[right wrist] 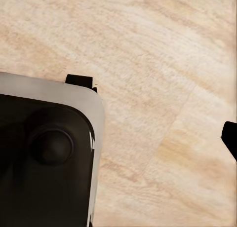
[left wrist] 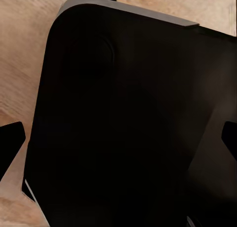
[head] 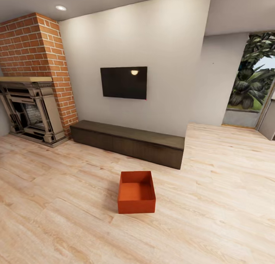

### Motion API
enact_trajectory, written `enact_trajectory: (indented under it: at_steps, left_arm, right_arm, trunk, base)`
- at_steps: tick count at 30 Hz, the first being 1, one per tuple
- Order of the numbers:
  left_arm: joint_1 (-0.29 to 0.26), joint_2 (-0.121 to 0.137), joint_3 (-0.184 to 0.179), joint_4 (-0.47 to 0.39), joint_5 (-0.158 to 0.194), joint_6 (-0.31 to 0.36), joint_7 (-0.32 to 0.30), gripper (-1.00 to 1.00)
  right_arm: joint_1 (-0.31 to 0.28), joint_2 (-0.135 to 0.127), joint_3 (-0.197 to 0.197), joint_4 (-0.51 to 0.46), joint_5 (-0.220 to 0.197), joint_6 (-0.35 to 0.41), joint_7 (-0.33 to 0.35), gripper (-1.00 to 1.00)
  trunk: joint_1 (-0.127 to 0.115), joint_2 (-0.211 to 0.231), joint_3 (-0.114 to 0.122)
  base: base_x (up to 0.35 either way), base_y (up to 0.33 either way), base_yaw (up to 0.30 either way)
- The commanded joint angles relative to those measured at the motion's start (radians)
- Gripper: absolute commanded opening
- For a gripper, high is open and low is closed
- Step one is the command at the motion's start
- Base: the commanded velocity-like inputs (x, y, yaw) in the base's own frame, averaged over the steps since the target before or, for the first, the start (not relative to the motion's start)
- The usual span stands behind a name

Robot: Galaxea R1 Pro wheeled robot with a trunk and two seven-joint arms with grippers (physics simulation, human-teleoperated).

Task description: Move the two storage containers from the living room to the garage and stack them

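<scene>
Storage container [head: 136, 192] sits on plank floor [head: 57, 202] before bench [head: 130, 141].

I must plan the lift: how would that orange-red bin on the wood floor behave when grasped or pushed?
The orange-red bin looks rigid, with plain upright walls, so probably stiff. It is empty and topless, likely light. Its flat base on the smooth plank floor suggests sliding, not tipping.

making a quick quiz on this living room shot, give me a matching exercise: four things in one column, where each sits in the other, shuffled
Things:
1. orange-red rectangular topless bin
2. black flat wall TV
3. long low dark bench
4. red brick fireplace

Places:
A. against the wall, under the TV
B. far left of the room
C. alone on the light wood plank floor, in front of the bench
D. mounted on the white wall

Pairs: 1-C, 2-D, 3-A, 4-B
</scene>
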Motion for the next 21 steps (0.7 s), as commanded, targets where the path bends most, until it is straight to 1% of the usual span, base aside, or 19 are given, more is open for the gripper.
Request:
enact_trajectory:
  at_steps: [1,11,21]
  left_arm:
    - [0.000,0.000,0.000,0.000,0.004,-0.002,0.001,1.00]
    - [0.000,0.003,0.002,-0.002,0.005,-0.003,0.001,1.00]
    - [0.000,0.003,0.003,-0.004,0.004,-0.004,0.001,1.00]
  right_arm:
    - [-0.001,0.000,0.008,0.002,-0.005,-0.004,-0.003,1.00]
    - [-0.001,0.001,0.017,0.002,-0.002,-0.002,-0.003,1.00]
    - [-0.001,0.000,0.015,0.002,-0.003,0.000,0.000,1.00]
  trunk:
    - [0.001,0.000,-0.001]
    - [0.001,0.000,-0.001]
    - [0.001,0.000,-0.001]
  base:
    - [0.322,-0.070,0.000]
    - [0.322,-0.013,0.000]
    - [0.322,0.000,0.000]
